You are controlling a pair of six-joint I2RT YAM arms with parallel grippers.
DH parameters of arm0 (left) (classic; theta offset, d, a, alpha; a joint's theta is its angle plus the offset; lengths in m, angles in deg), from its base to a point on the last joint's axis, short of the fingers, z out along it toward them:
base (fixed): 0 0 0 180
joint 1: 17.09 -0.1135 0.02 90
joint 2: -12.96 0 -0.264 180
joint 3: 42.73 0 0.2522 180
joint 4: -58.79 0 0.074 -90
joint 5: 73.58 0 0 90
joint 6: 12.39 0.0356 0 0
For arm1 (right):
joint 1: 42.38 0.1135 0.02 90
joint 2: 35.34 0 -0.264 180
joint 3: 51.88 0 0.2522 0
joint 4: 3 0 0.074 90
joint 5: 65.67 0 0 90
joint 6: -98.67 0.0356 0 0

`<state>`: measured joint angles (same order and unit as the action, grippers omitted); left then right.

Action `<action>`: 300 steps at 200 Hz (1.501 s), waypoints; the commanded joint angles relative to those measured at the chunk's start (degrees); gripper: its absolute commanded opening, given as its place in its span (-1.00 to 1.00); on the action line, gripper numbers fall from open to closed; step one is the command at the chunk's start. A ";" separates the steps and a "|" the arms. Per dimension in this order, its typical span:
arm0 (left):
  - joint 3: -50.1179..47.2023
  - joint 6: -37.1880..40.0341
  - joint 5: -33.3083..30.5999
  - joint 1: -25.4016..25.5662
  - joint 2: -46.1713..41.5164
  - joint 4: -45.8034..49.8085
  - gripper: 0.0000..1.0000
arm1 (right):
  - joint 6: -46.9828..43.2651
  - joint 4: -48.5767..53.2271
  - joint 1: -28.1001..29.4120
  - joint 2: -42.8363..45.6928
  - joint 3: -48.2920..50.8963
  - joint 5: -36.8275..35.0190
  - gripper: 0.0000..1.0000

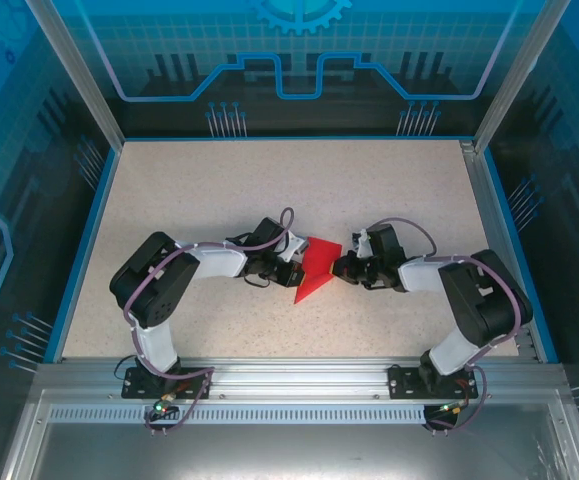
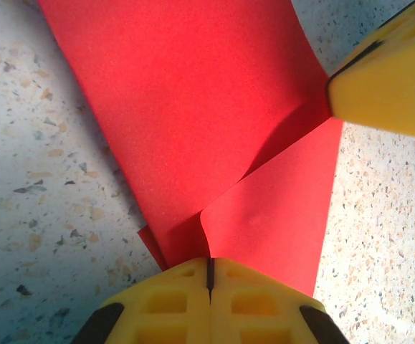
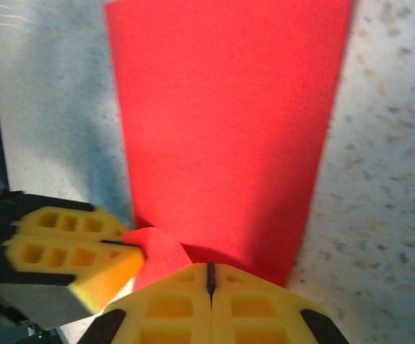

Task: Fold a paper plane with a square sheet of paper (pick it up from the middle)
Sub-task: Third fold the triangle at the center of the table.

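Top view: square sheet of paper (image 1: 316, 270), creased to a pointed shape, at frame centre on table (image 1: 269, 180). Left gripper (image 1: 291, 270) and right gripper (image 1: 343, 266) meet it from either side.

Left wrist: left jaws closed, raised flap edge pinched at seam, bottom centre.

Right wrist: right jaws closed at sheet's near edge, bottom centre. Pinching or pressing, cannot tell.

Judgement: mid-fold. Next move: one gripper anchors, other carries flap over, edges aligned.
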<state>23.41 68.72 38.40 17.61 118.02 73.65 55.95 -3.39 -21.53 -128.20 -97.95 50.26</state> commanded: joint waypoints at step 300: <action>-0.13 0.85 -0.29 -0.04 1.91 4.74 -1.00 | -1.54 -1.91 3.05 1.63 -1.55 3.15 -0.96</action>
<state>23.41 68.72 38.40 17.61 118.02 73.67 55.52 -6.73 -17.97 -128.94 -97.60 51.60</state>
